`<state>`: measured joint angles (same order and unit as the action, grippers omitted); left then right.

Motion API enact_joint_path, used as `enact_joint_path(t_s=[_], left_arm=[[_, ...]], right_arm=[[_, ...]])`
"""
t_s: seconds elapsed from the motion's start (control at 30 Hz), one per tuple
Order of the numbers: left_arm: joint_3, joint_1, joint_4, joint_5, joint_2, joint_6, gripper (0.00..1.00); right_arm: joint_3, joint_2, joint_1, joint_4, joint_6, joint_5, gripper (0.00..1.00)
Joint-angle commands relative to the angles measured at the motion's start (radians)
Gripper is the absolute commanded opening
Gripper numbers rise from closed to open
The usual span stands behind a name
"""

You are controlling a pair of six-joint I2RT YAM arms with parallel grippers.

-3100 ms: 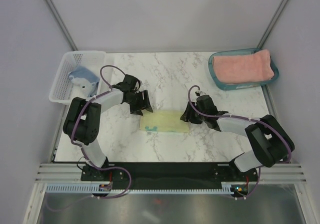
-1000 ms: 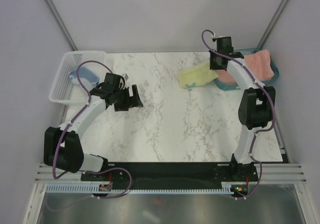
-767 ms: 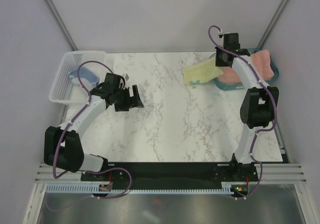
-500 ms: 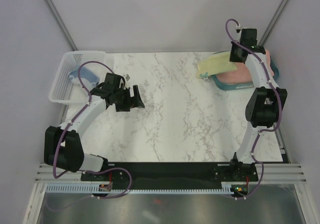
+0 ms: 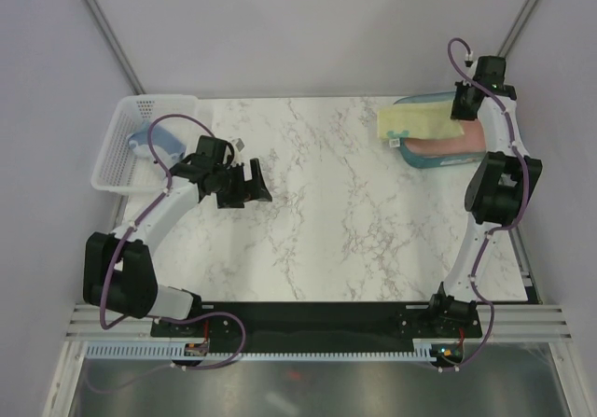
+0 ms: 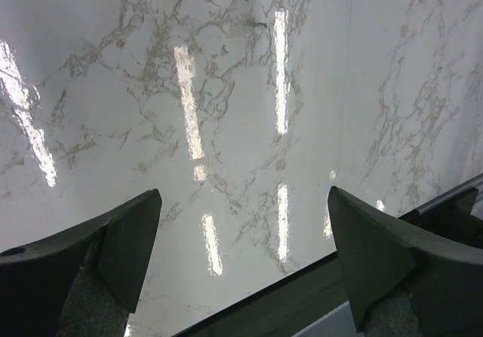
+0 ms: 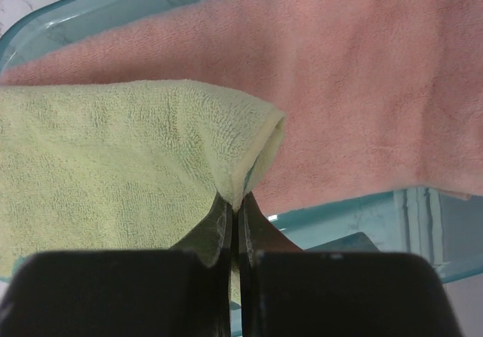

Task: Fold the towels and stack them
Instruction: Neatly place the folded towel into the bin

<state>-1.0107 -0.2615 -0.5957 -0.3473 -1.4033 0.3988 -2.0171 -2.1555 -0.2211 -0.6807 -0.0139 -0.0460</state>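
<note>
Pinching the folded edge of the pale-yellow towel (image 7: 113, 163) between jaws pressed tight together, the right gripper (image 7: 235, 201) hangs over the teal tray (image 7: 75, 28) at the upper right of the overhead view. The hold sits right on the crease, which appears chosen so the cloth stays doubled while it is carried.

From the claw the yellow cloth runs out flat toward the left of the wrist picture. It lies above the salmon-pink towel (image 7: 362, 88), which rests folded inside the tray. Seen from overhead, the yellow towel's far end hangs past the tray's left rim, a small tag showing at its lower left corner. Whether it already rests on the pink towel or floats just above it cannot be told from these views. The placement looks meant to make the pink towel the base of the stack and the yellow one its second layer, with lowering and release not yet done.

At centre left of the overhead view, the left gripper (image 5: 244, 184) hovers over bare marble table (image 5: 326, 212), jaws spread wide and empty, seemingly parked clear of the work.

Farther out, at the upper left, the grey-blue towel (image 5: 154, 140) sits bunched in a white basket (image 5: 117, 160), apparently the last one left to fold.
</note>
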Motion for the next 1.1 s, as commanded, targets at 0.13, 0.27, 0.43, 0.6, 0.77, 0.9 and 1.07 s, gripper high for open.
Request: enact_joint_path(t_s=[0.13,0.27,0.43,0.6,0.77,0.9,1.07], left_arm=[[-0.006,-0.004,0.019,-0.059,-0.013,-0.04,1.0],[-0.011,-0.004,0.023,-0.07,-0.019,-0.04,1.0],[-0.009,-0.002,0.022,-0.076,-0.022,-0.041,1.0],[-0.012,-0.002,0.025,-0.084,-0.025,-0.04,1.0],[-0.011,-0.002,0.03,-0.094,-0.031,-0.04,1.0],[-0.011,-0.004,0.031,-0.093,-0.036,-0.04,1.0],[-0.016,-0.004,0.031,-0.09,-0.036,-0.04,1.0]], right_arm=[[-0.146,-0.069,-0.05,-0.019,-0.058,0.006,0.0],[-0.184,-0.112,-0.075,-0.017,-0.063,0.005,0.0],[-0.252,-0.167,-0.093,-0.022,-0.084,0.026,0.0],[-0.301,-0.199,-0.121,-0.019,-0.092,0.032,0.0],[-0.319,-0.231,-0.123,-0.016,-0.098,0.04,0.0],[-0.315,-0.239,-0.124,0.009,-0.1,0.04,0.12],[-0.315,-0.221,-0.123,0.027,-0.055,0.06,0.46]])
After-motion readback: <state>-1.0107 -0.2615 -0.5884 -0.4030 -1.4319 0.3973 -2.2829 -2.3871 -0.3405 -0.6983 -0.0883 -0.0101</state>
